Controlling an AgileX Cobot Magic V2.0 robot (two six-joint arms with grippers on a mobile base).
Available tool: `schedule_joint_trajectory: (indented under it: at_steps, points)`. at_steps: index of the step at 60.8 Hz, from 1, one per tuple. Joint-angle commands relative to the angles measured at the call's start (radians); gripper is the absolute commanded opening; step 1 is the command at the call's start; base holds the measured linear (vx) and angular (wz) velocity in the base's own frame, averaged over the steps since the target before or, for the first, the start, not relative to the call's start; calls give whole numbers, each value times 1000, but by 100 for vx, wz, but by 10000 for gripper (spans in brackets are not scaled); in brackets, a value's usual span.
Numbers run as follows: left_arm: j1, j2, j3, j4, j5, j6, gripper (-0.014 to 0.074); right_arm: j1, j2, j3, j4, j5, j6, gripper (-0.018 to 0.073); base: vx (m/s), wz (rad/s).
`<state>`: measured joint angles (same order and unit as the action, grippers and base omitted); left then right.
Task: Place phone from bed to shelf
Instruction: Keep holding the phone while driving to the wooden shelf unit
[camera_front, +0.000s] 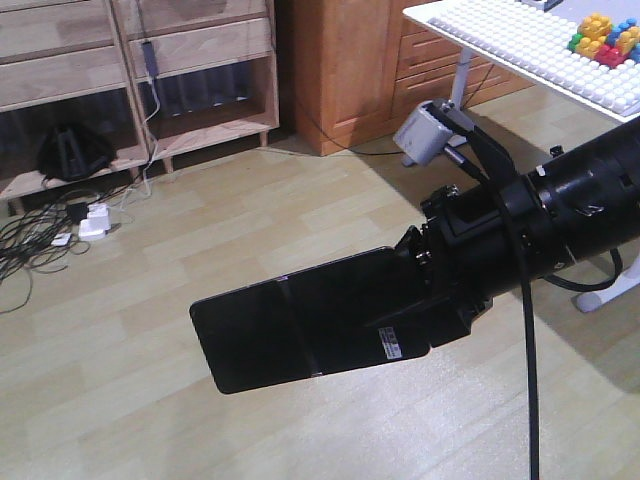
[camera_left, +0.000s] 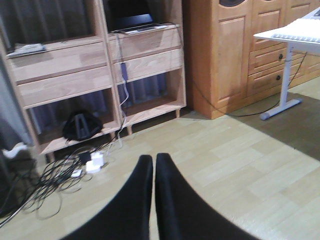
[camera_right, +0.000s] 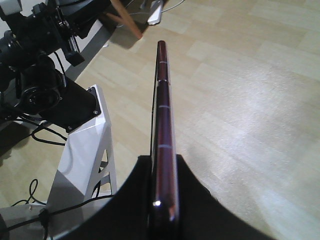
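Observation:
My right gripper (camera_front: 408, 292) is shut on one end of the phone (camera_front: 300, 325), a flat glossy black slab with a middle crease and a small white sticker. It holds the phone out tilted down above the wooden floor. In the right wrist view the phone (camera_right: 162, 100) shows edge-on, rose-tinted, clamped between the two black fingers of the right gripper (camera_right: 162, 162). My left gripper (camera_left: 153, 159) is shut with nothing in it and faces the pale wood shelf (camera_left: 60, 62). That shelf (camera_front: 200, 45) stands at the back left. The bed is out of view.
Tangled cables and white power adapters (camera_front: 95, 220) lie on the floor before the shelf. A black object (camera_left: 80, 125) sits on its bottom board and a laptop (camera_left: 132, 22) on top. An orange-brown cabinet (camera_front: 340, 70) and a white table (camera_front: 540, 50) with bricks stand at right.

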<state>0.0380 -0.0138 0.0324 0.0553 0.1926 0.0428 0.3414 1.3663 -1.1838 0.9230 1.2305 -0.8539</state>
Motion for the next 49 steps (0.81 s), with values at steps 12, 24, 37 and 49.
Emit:
schedule_joint_trajectory:
  at_steps: [12,24,37,49]
  points:
    - [0,-10,-26,-5,-70,-4,1,-2,-35,-24,80,58,-5,-1,36,-20]
    - [0,-10,-26,-5,-70,-4,1,-2,-35,-24,80,58,-5,-1,36,-17]
    - [0,-10,-26,-5,-70,-4,1,-2,-35,-24,80,58,-5,-1,38,-8]
    - [0,-10,-26,-5,-70,-4,1,-2,-35,-24,80,58,-5,-1,40,1]
